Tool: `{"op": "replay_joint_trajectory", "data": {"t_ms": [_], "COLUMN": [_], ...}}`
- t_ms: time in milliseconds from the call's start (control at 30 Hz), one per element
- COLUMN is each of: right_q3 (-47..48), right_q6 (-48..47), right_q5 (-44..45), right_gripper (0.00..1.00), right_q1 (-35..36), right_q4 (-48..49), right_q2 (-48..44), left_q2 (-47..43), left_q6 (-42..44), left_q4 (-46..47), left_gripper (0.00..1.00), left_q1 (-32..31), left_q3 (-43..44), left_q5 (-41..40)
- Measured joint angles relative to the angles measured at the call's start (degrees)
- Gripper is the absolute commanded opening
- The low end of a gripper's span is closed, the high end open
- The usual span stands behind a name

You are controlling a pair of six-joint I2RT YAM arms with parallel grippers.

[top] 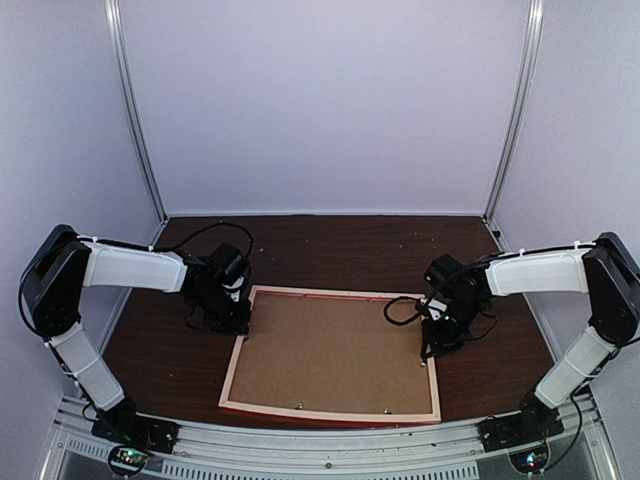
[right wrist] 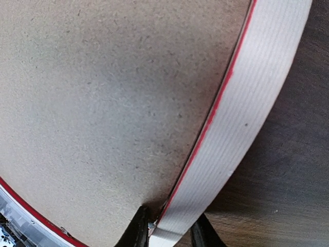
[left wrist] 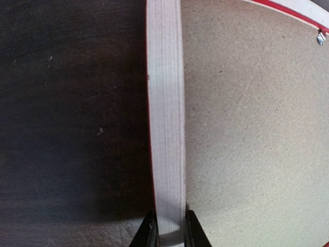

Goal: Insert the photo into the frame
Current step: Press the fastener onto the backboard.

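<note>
The frame (top: 432,385) lies back-up on the dark table, its pale wood back rail showing and a red edge along the front. The brown backing board (top: 330,355) fills it. The photo is hidden. My left gripper (top: 236,318) is shut on the frame's left rail (left wrist: 165,113), one finger on each side of it. My right gripper (top: 432,345) is shut on the frame's right rail (right wrist: 247,113), one finger over the board side and one outside.
Small metal tabs (top: 299,405) sit along the frame's inner edges; one shows in the left wrist view (left wrist: 321,37). Bare dark wood table (top: 330,250) lies beyond the frame. White walls enclose the back and sides. The table's metal front rail (top: 330,445) runs close below the frame.
</note>
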Motion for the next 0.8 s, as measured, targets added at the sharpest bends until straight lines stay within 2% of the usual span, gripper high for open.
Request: {"op": "replay_joint_trajectory", "data": {"t_ms": [500, 667, 800], "right_q3": [4.4, 7.4, 9.0], "right_q6": [-1.3, -1.3, -1.5], "right_q5": [-2.4, -2.6, -2.2], "right_gripper": [0.12, 0.12, 0.16], "right_q1": [-2.5, -3.3, -4.0], "right_q4": [-3.6, -5.4, -6.1], "right_q2": [4.4, 7.0, 8.2], "left_q2": [-1.7, -2.1, -2.2], "left_q6": [-1.8, -3.1, -4.0], "left_q4": [0.2, 0.0, -0.1], "left_gripper": [0.13, 0.14, 0.15], "left_q1": [-0.5, -1.2, -1.6], "left_q3": [-1.8, -2.2, -2.3], "left_q5": [-1.1, -2.3, -2.9]}}
